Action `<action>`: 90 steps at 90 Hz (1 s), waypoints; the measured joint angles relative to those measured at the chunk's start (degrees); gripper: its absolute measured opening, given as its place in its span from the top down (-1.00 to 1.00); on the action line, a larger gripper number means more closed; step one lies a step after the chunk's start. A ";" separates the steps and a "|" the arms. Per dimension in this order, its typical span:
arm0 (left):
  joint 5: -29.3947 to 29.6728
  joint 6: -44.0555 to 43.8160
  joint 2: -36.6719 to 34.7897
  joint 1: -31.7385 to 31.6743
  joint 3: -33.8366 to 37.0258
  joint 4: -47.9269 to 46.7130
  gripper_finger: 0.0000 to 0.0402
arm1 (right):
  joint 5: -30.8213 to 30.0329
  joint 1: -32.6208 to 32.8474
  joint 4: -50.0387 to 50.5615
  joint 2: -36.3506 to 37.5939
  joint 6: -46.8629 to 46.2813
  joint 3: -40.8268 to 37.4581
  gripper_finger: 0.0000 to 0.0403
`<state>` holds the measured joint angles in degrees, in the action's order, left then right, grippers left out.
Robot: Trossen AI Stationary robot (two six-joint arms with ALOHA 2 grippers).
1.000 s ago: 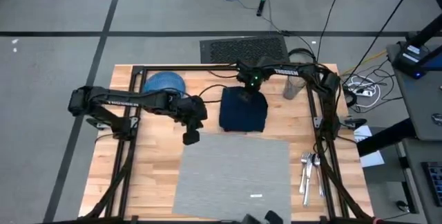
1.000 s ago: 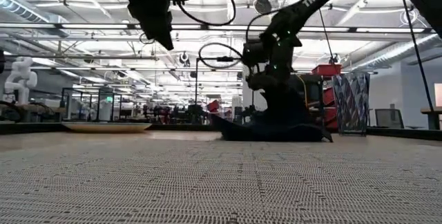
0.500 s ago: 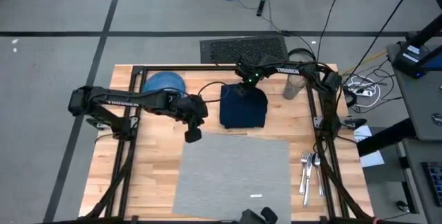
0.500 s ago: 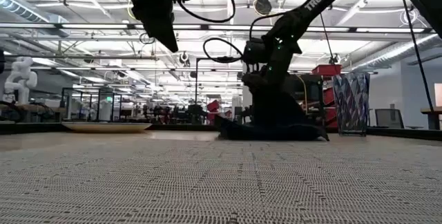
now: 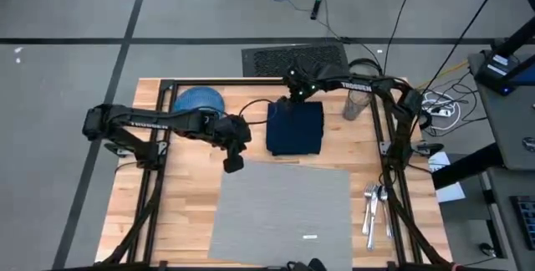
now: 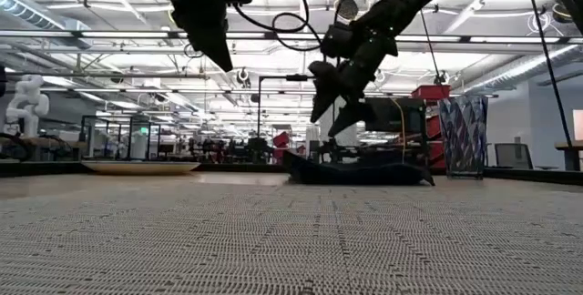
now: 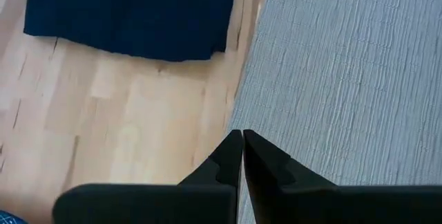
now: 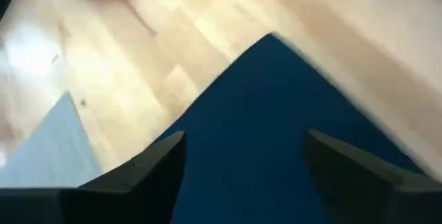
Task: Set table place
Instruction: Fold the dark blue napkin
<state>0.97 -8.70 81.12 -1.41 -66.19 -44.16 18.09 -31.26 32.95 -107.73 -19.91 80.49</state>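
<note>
The dark navy napkin (image 5: 294, 129) lies flat on the table (image 5: 167, 221), just beyond the far edge of the light-grey placemat (image 5: 280, 212). My right gripper (image 6: 332, 113) hangs open above the napkin's far edge, clear of it; in the right wrist view the napkin (image 8: 276, 134) shows between the spread fingers of my right gripper (image 8: 245, 148). My left gripper (image 5: 232, 164) is shut and hovers over the placemat's far left corner (image 7: 331, 79), touching nothing. A blue dish (image 5: 199, 99) sits at the far left.
Several pieces of cutlery (image 5: 374, 208) lie on the wood right of the placemat. A drinking glass (image 5: 355, 104) stands right of the napkin, near the right arm. Black frame rails (image 5: 150, 187) run along both sides of the table.
My right gripper has opened and let go of the napkin, then risen and drawn back a little toward the table's far edge. The napkin, which was pulled up into a peak under the fingers, has dropped and now lies flat.
</note>
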 joint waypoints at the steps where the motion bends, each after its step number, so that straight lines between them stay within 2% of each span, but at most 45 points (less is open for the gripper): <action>1: 0.00 -0.06 0.00 0.00 0.00 0.00 1.00 | -0.07 0.33 -0.03 -0.06 -0.20 0.00 -0.33; 13: 0.02 -1.54 0.00 0.35 0.00 -0.01 1.00 | -4.29 3.87 0.17 -1.59 -1.93 0.00 -0.27; 21: 0.02 -1.61 0.00 1.07 0.02 -0.03 1.00 | -8.73 4.79 0.29 -2.83 -3.72 0.00 -0.11; 29: 0.00 -2.80 0.00 2.11 0.02 -0.04 1.00 | -9.41 4.67 0.23 -4.21 -5.04 0.00 0.22; 39: -0.28 -3.01 0.00 3.78 0.02 -0.13 1.00 | -9.60 4.59 0.04 -5.56 -6.24 -0.02 0.79; 43: -0.35 -3.04 0.00 4.59 0.02 -0.34 1.00 | -9.63 4.60 -0.15 -5.82 -6.56 -0.02 0.91; 58: 0.16 -3.81 0.00 6.83 0.04 -0.44 1.00 | -9.98 3.79 -0.51 -7.08 -11.07 -0.02 0.99; 67: 0.44 -4.47 0.00 7.27 0.04 -0.45 1.00 | -7.23 3.32 -0.51 -8.40 -12.33 -0.02 1.00; 80: 0.57 -4.48 0.00 7.56 0.04 -0.48 1.00 | -0.12 4.67 0.66 -10.53 -11.29 -0.02 1.00; 90: 0.57 -4.47 0.00 7.56 0.04 -0.73 1.00 | -0.04 7.90 6.68 -11.08 -8.26 0.21 1.00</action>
<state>1.54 -13.17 81.12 6.15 -66.15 -44.89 18.05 -23.36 39.64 -118.82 -28.17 80.70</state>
